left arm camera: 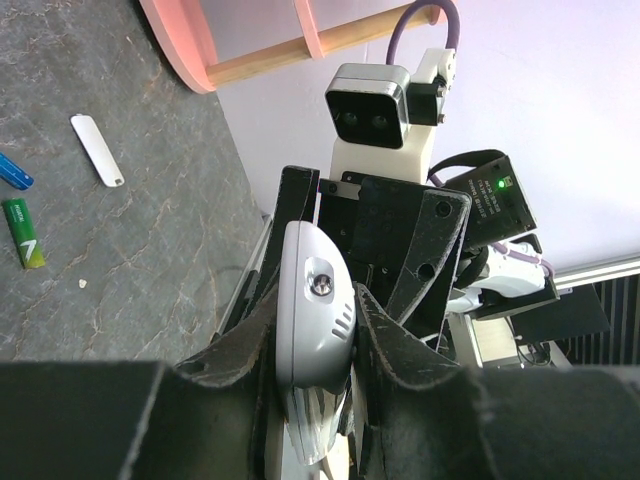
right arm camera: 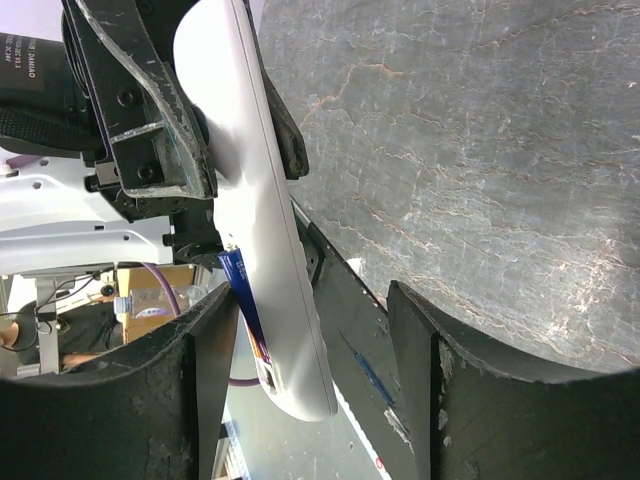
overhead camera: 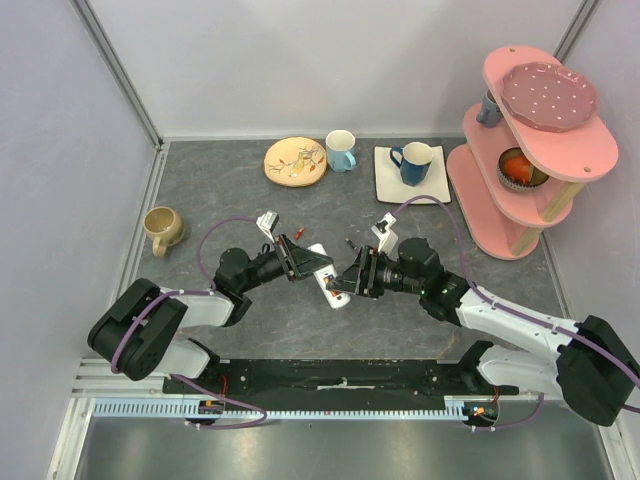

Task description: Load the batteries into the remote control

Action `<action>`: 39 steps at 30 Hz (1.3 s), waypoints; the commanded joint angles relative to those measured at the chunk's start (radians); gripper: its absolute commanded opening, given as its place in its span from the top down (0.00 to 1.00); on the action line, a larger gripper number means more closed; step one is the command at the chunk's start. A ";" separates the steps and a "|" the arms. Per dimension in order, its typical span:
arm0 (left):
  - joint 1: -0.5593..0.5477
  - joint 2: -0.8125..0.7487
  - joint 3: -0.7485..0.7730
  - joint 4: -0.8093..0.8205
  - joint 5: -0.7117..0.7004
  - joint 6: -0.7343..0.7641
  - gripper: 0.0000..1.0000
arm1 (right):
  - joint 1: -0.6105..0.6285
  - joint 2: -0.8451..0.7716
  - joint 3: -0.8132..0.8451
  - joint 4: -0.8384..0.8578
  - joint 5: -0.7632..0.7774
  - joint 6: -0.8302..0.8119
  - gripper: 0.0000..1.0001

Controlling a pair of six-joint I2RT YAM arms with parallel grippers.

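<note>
Left wrist view: left gripper hides most of remote control (clamped edgewise).

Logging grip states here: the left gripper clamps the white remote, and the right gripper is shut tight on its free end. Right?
Not quite. The left gripper does clamp the remote, but the right gripper is open: the right wrist view shows its fingers spread, with a gap beside the remote's free end.

Left hand clenched, right hand spread.
</note>
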 commanded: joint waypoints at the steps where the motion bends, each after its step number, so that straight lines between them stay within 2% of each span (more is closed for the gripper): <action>1: 0.008 -0.025 0.026 0.391 -0.007 -0.032 0.98 | 0.002 0.020 0.027 -0.071 -0.019 -0.045 0.32; 7: 0.008 -0.028 0.034 0.404 -0.011 -0.049 0.98 | 0.002 0.025 0.013 -0.063 -0.028 -0.057 0.32; 14: 0.010 -0.029 0.055 0.428 -0.008 -0.098 0.98 | 0.002 0.034 -0.045 0.118 -0.102 -0.015 0.32; 19: 0.013 -0.051 0.073 0.428 -0.007 -0.113 0.98 | 0.000 0.046 -0.062 0.155 -0.130 -0.014 0.32; 31: 0.013 -0.031 0.064 0.411 0.018 -0.096 0.98 | 0.002 0.023 -0.031 0.146 -0.130 -0.015 0.32; 39: 0.010 -0.012 0.050 0.258 0.052 -0.037 0.98 | 0.000 0.022 0.059 0.070 -0.110 -0.051 0.25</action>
